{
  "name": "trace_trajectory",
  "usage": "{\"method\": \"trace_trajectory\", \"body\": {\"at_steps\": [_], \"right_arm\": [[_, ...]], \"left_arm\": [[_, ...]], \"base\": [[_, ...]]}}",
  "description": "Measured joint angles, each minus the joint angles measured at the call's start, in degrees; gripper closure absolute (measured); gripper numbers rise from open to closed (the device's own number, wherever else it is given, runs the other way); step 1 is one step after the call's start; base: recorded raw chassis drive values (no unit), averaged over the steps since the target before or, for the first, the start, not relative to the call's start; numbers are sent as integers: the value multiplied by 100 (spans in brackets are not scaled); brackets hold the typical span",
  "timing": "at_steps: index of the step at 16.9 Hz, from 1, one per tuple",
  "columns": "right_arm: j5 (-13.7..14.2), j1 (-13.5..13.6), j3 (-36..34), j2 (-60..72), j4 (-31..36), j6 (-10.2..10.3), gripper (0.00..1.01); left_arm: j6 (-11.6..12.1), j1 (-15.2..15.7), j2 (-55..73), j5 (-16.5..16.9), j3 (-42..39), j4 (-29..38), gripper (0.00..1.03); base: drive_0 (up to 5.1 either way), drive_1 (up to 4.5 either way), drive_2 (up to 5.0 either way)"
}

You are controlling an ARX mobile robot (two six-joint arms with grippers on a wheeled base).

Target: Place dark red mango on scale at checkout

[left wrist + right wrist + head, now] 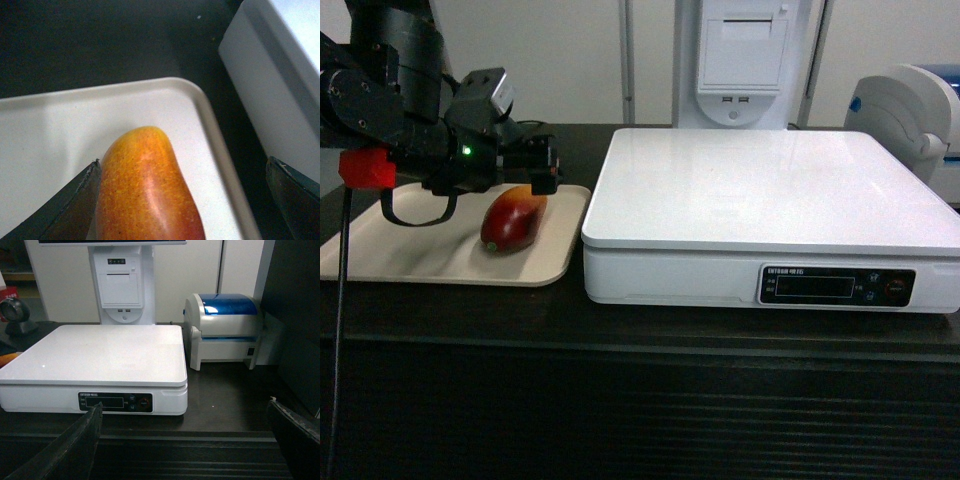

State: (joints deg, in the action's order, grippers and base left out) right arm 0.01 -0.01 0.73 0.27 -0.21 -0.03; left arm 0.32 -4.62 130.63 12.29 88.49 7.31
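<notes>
Reaching over the beige tray point(430, 262), my left tool point(535, 175) is wide open around the dark red mango point(512, 222). I should close gently before lifting toward the scale point(770, 185).

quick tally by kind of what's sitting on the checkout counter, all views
Fruit: 1, the dark red mango
Trays: 1, the beige tray
Scales: 1, the white scale
Label printers: 1, white with blue lid
Receipt terminals: 1
Handheld scanners: 1
Total: 6
</notes>
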Motion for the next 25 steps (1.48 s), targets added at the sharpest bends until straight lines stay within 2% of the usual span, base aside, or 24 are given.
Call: {"method": "trace_trajectory", "body": {"at_steps": [10,11,13,14,15,16,20,23,25], "right_arm": [[0,0,0,0,0,0,3],[0,0,0,0,0,0,3],[0,0,0,0,0,0,3],[0,0,0,0,0,0,3],[0,0,0,0,0,0,3],[0,0,0,0,0,0,3],[0,0,0,0,0,0,3],[0,0,0,0,0,0,3],[0,0,0,0,0,0,3]], "left_arm": [[129,-4,225,-249,315,-518,5],[289,-31,234,-302,404,-726,5],[774,-52,476,-684,431,-828,5],[925,-42,476,-763,431,-778,13],[962,-42,476,-752,431,-758,33],[962,-44,474,-697,428,-748,39],[966,-101,173,-490,179,-605,41],[874,-409,-708,-155,350,-538,42],[518,-651,-750,199,739,-772,42]], "base": [[0,0,0],[0,0,0],[0,0,0],[0,0,0],[0,0,0],[0,0,0],[0,0,0],[0,0,0],[0,0,0]]}}
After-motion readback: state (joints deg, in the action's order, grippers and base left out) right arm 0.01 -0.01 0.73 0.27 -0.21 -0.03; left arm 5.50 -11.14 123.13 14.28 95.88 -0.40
